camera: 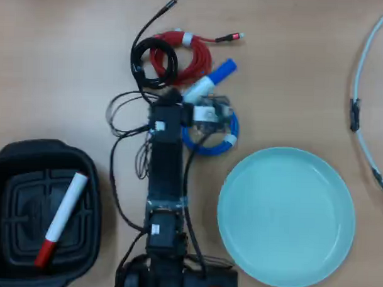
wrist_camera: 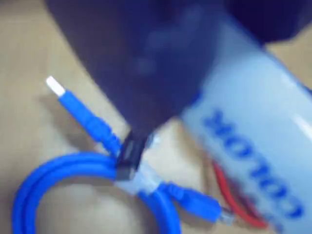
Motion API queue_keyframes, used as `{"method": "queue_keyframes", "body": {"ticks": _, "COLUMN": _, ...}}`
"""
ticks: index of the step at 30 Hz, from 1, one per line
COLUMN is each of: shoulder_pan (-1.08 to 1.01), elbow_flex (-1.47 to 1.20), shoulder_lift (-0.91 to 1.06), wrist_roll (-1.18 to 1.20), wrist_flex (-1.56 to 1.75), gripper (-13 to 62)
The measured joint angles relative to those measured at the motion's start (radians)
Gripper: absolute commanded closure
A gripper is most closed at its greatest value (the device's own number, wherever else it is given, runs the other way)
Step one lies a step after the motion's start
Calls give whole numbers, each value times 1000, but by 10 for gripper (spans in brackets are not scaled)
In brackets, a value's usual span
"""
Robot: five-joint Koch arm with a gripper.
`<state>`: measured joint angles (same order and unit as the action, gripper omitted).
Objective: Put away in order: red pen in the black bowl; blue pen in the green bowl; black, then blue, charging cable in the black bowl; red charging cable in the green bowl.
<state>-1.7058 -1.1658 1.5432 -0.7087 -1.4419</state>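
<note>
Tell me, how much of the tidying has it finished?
One step looks done: the red pen lies in the black bowl. The gripper holds the blue pen. The green bowl is empty. The black cable, blue cable and red cable remain on the table.

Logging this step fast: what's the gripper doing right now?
Gripper: jaws shut on the blue pen, above the blue cable.
</note>
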Motion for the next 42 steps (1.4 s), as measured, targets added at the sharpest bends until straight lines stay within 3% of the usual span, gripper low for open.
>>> {"method": "queue_keyframes", "body": {"ticks": 13, "shoulder_pan": -601, "elbow_flex": -35, "shoulder_lift": 6, "wrist_roll": 8, "wrist_flex": -26, "gripper": 563}}
{"method": "queue_keyframes", "body": {"ticks": 17, "shoulder_pan": -733, "elbow_flex": -81, "shoulder_lift": -28, "wrist_roll": 109, "wrist_flex": -25, "gripper": 563}}
{"method": "queue_keyframes", "body": {"ticks": 26, "shoulder_pan": -870, "elbow_flex": -227, "shoulder_lift": -210, "wrist_roll": 225, "wrist_flex": 74, "gripper": 563}}
{"method": "queue_keyframes", "body": {"ticks": 39, "shoulder_pan": -991, "elbow_flex": -328, "shoulder_lift": -216, "wrist_roll": 236, "wrist_flex": 120, "gripper": 557}}
{"method": "queue_keyframes", "body": {"ticks": 42, "shoulder_pan": -1003, "elbow_flex": -330, "shoulder_lift": -216, "wrist_roll": 238, "wrist_flex": 121, "gripper": 526}}
